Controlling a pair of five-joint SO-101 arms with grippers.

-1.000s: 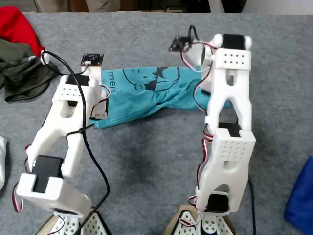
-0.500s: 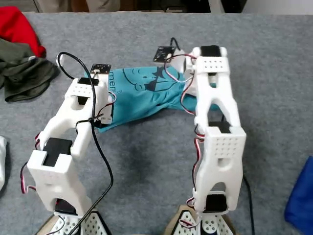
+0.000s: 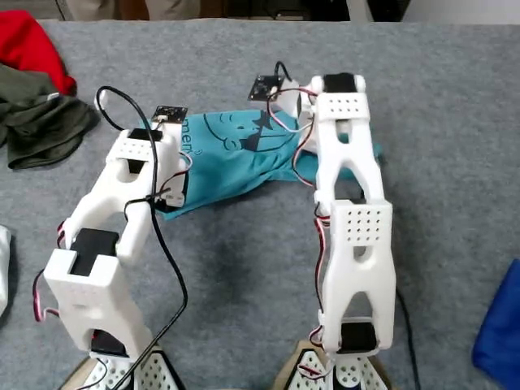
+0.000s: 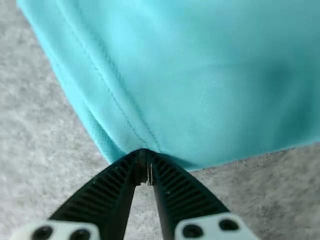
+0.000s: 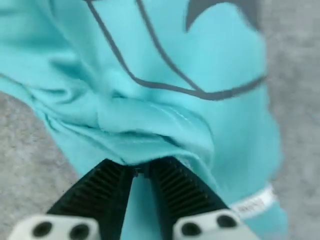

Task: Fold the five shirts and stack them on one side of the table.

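Note:
A teal shirt with a dark line drawing lies bunched on the grey table between my two arms. In the left wrist view my left gripper is shut, its tips pinching the stitched hem at the shirt's near left corner. My right gripper is shut on a raised fold of the same shirt on its right part, next to the drawing. In the high view both grippers' fingers are hidden under the white arms.
A red shirt and a dark green shirt lie heaped at the far left. A blue shirt shows at the right edge, white cloth at the left edge. Open grey table lies in front of the teal shirt.
The right arm has swung left, with the shirt's right part staying about where it was. The left arm moved slightly down and then held still.

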